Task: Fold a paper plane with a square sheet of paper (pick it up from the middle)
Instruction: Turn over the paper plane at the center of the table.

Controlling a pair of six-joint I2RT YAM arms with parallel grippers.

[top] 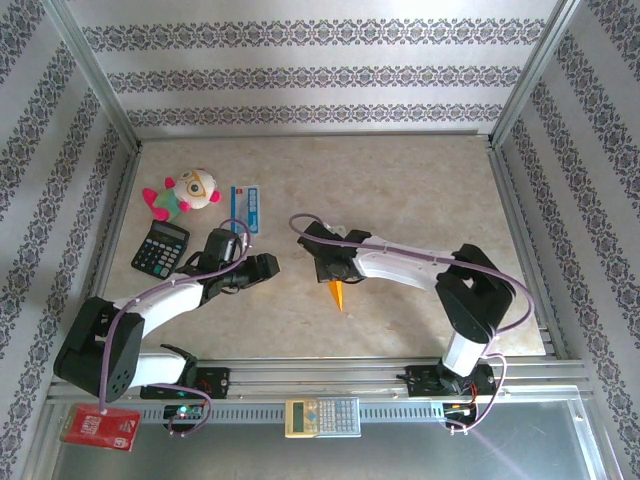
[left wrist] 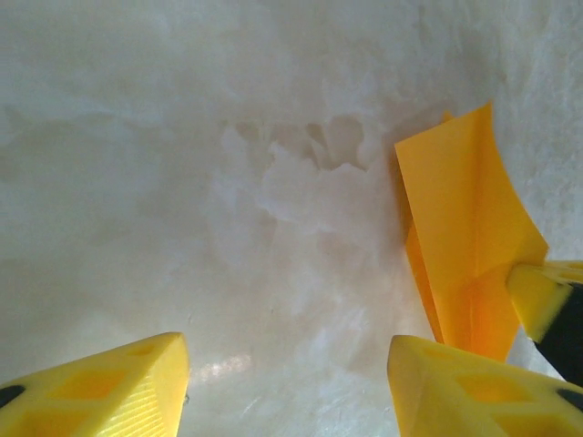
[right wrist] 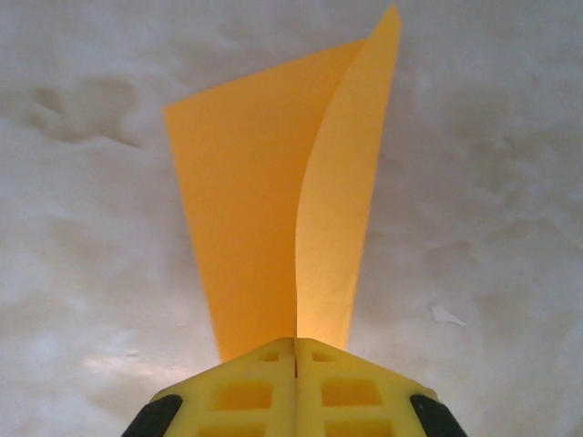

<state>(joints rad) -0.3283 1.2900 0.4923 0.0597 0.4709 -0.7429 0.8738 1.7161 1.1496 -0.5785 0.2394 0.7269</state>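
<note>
The square sheet of paper (right wrist: pixel 264 209) is orange-yellow and folded into a slim, pointed paper plane shape with a centre crease. My right gripper (right wrist: pixel 295 344) is shut on its narrow end, and the two flaps fan out ahead of the jaws. In the top view the paper's tip (top: pixel 337 295) points toward the near edge below the right gripper (top: pixel 330 272), mid-table. My left gripper (top: pixel 266 265) sits just left of it, open, with bare tabletop between its fingers (left wrist: pixel 137 382). In the left wrist view the paper (left wrist: pixel 465 209) stands at the right, pinched by a right fingertip (left wrist: pixel 537 296).
A black calculator (top: pixel 160 248), a plush toy (top: pixel 185 193) and a blue-and-white packet (top: pixel 246 208) lie at the back left. A beige calculator (top: pixel 321 416) and a red card (top: pixel 100 427) rest by the front rail. Metal frame posts edge the table.
</note>
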